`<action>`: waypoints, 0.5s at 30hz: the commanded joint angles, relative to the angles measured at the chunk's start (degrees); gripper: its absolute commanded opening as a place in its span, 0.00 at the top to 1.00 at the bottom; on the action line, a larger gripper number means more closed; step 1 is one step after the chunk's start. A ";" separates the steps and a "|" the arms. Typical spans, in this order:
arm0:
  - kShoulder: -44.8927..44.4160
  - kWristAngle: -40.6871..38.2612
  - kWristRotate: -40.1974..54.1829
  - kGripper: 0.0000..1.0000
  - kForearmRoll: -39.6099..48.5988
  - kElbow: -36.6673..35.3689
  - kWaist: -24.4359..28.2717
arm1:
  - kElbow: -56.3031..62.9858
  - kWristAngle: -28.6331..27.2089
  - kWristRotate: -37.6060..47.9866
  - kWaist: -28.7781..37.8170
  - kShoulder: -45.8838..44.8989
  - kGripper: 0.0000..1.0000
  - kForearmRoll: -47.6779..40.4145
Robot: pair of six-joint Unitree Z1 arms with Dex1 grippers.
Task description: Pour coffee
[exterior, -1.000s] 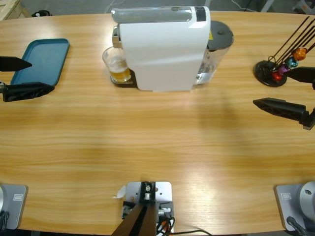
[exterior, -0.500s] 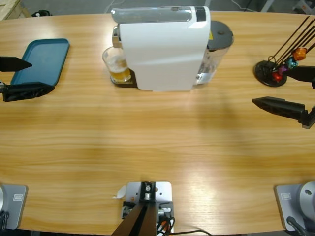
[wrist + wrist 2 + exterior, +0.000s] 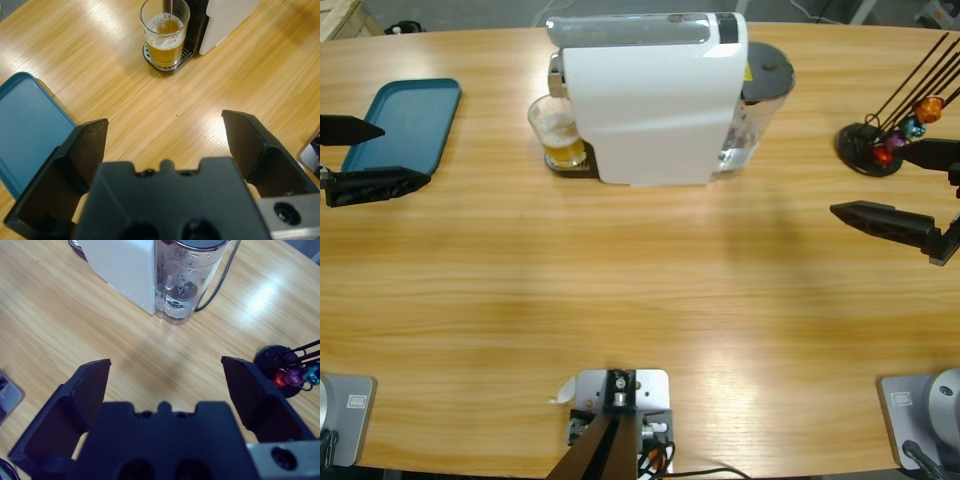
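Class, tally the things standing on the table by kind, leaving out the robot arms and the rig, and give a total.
Coffee machine: 1
Glass with coffee: 1
Blue tray: 1
Capsule stand: 1
Total: 4

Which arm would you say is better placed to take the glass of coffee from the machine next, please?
Probably the left. Its open claw faces the glass on the drip tray directly, on the machine's spout side. The right claw faces the water tank, behind the white machine.
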 commanded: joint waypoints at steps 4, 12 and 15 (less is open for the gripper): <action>0.68 0.25 -1.12 0.00 -0.11 2.61 0.52 | 1.70 -0.07 -0.72 0.39 -0.76 0.00 -0.54; 0.75 0.23 -1.56 0.00 -0.11 2.68 0.52 | 1.70 -0.16 -0.72 0.39 -1.05 0.00 -0.45; 0.75 0.22 -1.56 0.00 -0.18 2.68 0.52 | 1.70 -0.14 -0.72 0.39 -1.05 0.00 -0.45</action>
